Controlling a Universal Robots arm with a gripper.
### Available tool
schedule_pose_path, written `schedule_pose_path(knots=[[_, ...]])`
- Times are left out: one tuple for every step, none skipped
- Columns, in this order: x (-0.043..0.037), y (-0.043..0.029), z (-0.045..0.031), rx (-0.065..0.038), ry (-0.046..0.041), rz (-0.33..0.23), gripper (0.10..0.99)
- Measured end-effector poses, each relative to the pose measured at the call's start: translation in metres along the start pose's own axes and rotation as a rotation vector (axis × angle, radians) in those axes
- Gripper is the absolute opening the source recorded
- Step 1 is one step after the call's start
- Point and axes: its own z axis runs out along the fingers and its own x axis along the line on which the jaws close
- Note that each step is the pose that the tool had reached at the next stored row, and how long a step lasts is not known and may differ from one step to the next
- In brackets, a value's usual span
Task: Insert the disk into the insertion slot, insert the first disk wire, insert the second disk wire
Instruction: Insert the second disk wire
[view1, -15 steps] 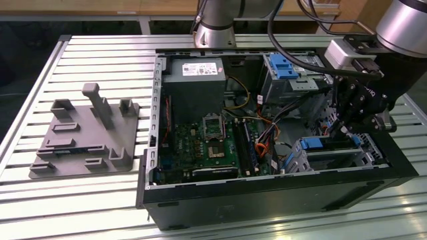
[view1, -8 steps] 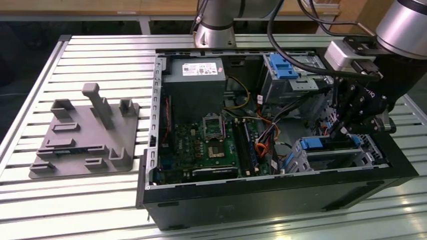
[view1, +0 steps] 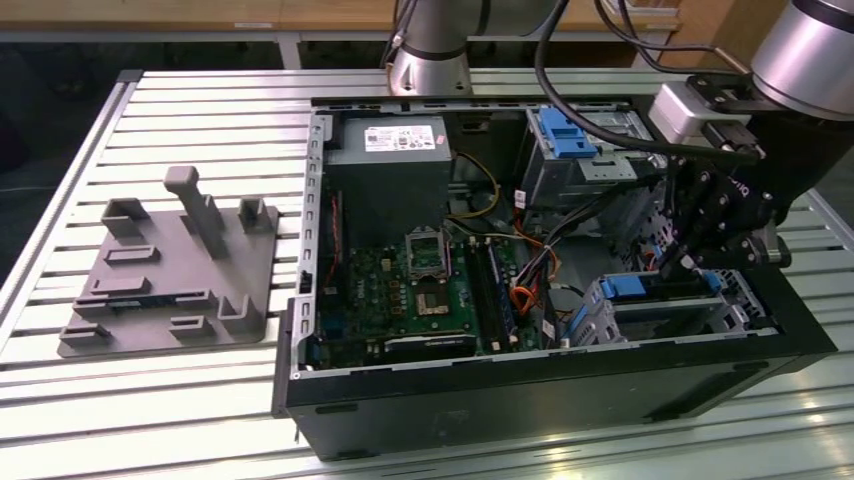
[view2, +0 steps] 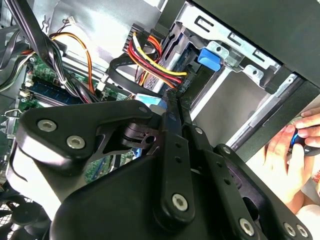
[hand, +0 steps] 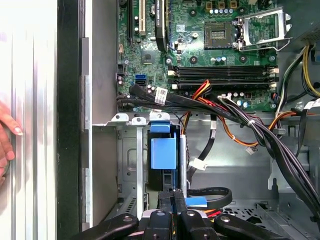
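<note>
One open computer case (view1: 534, 400) on the slatted metal worktop (view1: 200, 110), side panel off. Beside it, toward the exterior view's left, a grey fixture plate (view1: 174, 270) with upright posts.

**Task items**
- Disk (view1: 627, 288): seated on edge in the insertion slot (view1: 727, 310), blue frame uppermost, at the case corner toward the exterior view's right.
- Same disk in the first wrist view (hand: 164, 152): blue tab between the perforated silver walls of the slot (hand: 132, 150).
- Gripper (view1: 687, 265): directly above the disk. Fingers (hand: 167, 200) nearly closed at the end of the blue frame. Cannot tell whether anything lies pinched between them. Same clenched state in the second wrist view (view2: 172, 107).

**Labels and print**
- White printed label (view1: 404, 137) on top of the grey power supply (view1: 387, 170).
- Small white tags (hand: 161, 95) on the black cable bundle (hand: 235, 110) crossing the green motherboard (hand: 210, 50).

**By view**
- Exterior view: taller grey bay (view1: 587, 150) with blue latch (view1: 567, 130), behind the slot.
- First wrist view: bare processor socket (hand: 262, 25) and a person's fingertips (hand: 6, 145) on the worktop outside the case wall.
- Second wrist view: red and yellow wires (view2: 150, 65) beside the blue latch (view2: 209, 57), and a hand (view2: 295, 150) outside the case holding a small blue object.
</note>
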Motion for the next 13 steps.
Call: schedule_pose_path(knots=[[0.0006,-0.0001,0.0003,0.0,0.0001,0.0,0.141],[0.0014,-0.0001,0.0006,0.0,0.0,0.0,0.141],[0.0015,-0.0001,0.0006,0.0,0.0,0.0,0.141],[0.0016,-0.0001,0.0007,0.0,0.0,0.0,0.141],[0.0018,-0.0001,0.0008,0.0,0.0,0.0,0.141],[0.0019,-0.0001,0.0008,0.0,0.0001,0.0,0.141],[0.002,-0.0001,0.0009,0.0,0.0001,0.0,0.141],[0.0021,-0.0002,0.0011,0.0,-0.0001,-0.001,0.141],[0.0023,-0.0002,0.0012,0.0,-0.0001,-0.001,0.141],[0.0024,-0.0001,0.0013,0.0,0.0,-0.001,0.141],[0.0026,-0.0001,0.0014,0.0,0.0001,-0.001,0.141],[0.0027,-0.0002,0.0015,0.0,0.0001,-0.001,0.141],[0.0028,-0.0002,0.0016,0.0,0.0001,-0.001,0.141]])
